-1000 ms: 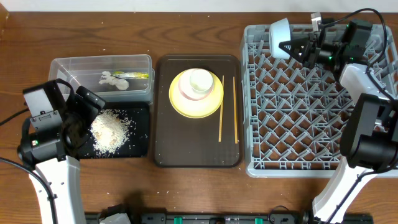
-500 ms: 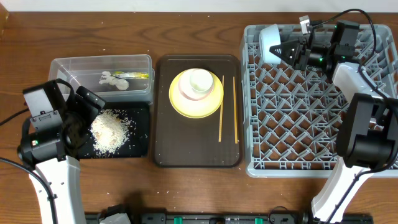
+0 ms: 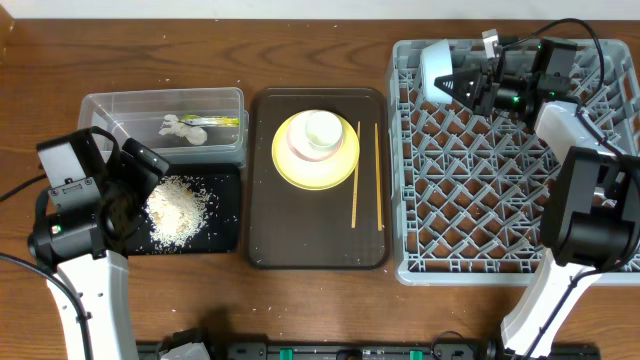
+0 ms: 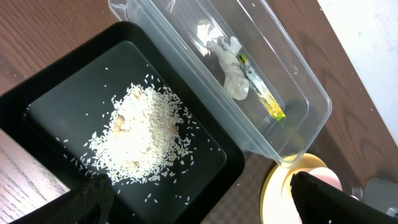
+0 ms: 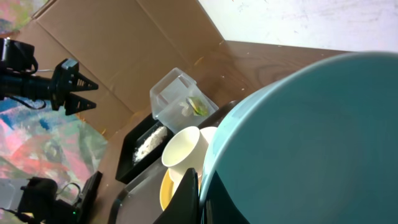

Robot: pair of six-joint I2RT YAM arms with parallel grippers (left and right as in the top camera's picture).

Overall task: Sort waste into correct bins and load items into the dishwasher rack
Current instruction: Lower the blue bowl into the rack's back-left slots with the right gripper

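Observation:
My right gripper (image 3: pixel 470 85) is shut on the rim of the pale blue bowl (image 3: pixel 434 70), held on its side over the far left corner of the grey dishwasher rack (image 3: pixel 500 180). The bowl fills the right part of the right wrist view (image 5: pixel 311 137). The yellow plate (image 3: pixel 290 165) carries the white bowl (image 3: pixel 300 145) with the small white cup (image 3: pixel 322 130) in it. Two chopsticks (image 3: pixel 355 185) lie beside the plate. My left gripper (image 4: pixel 205 205) is open and empty above the black tray (image 3: pixel 225 235) of rice crumbs (image 3: pixel 178 208).
The plate and chopsticks lie on a dark brown serving tray (image 3: pixel 265 250) in the middle. The clear tub (image 3: pixel 110 105) behind the black tray holds a crumpled paper scrap (image 3: pixel 178 127) and a yellow-green wrapper (image 3: pixel 220 121). The rack's floor has rows of upright pegs.
My right gripper has carried the pale blue bowl leftward and slightly nearer over the rack's far left corner. The left arm has not moved.

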